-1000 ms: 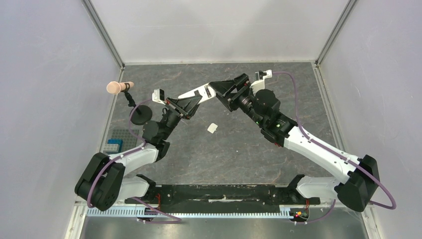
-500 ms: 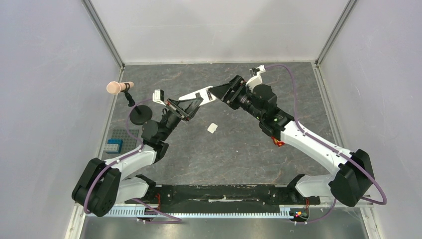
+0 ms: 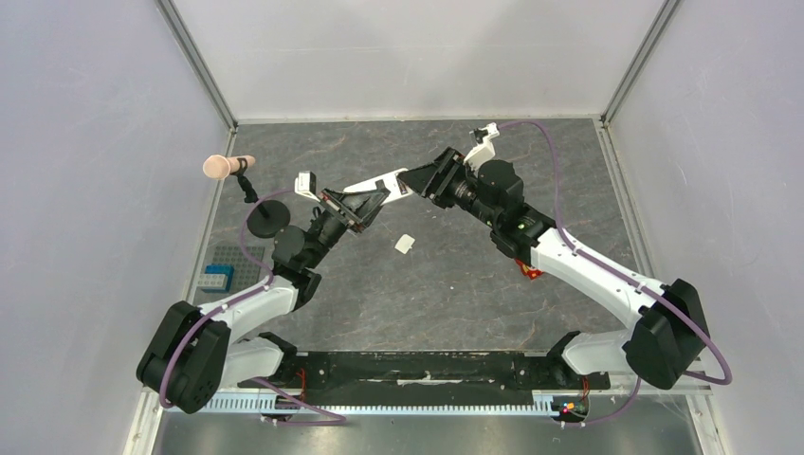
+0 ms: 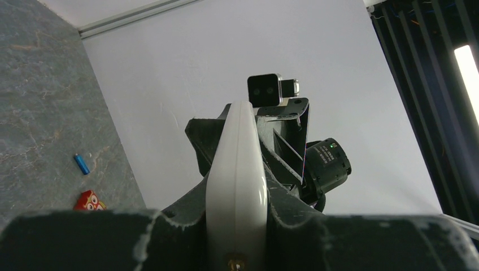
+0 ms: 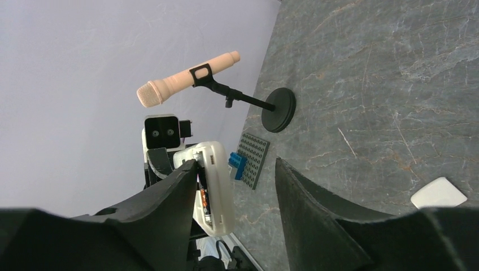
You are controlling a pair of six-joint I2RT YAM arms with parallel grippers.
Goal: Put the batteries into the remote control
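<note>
Grey marbled table (image 5: 367, 84) below, the left gripper (image 4: 236, 237) clenches the remote control (image 4: 237, 164) aloft, about 11 o'clock of centre. One dark battery (image 5: 202, 197) looks seated. The blue battery (image 4: 82, 164) lies on the table, at 9 o'clock in the left wrist view. The right gripper (image 5: 236, 165) hovers at the remote's end, jaws apart and empty. About half is left.

Soft, even light is filling the top view, leaving faint shadows on the worktop (image 3: 455, 284). In the left wrist view a strip lamp (image 4: 466, 70) is glaring at two o'clock; the remote control (image 4: 237, 169) is blurring toward six o'clock.
</note>
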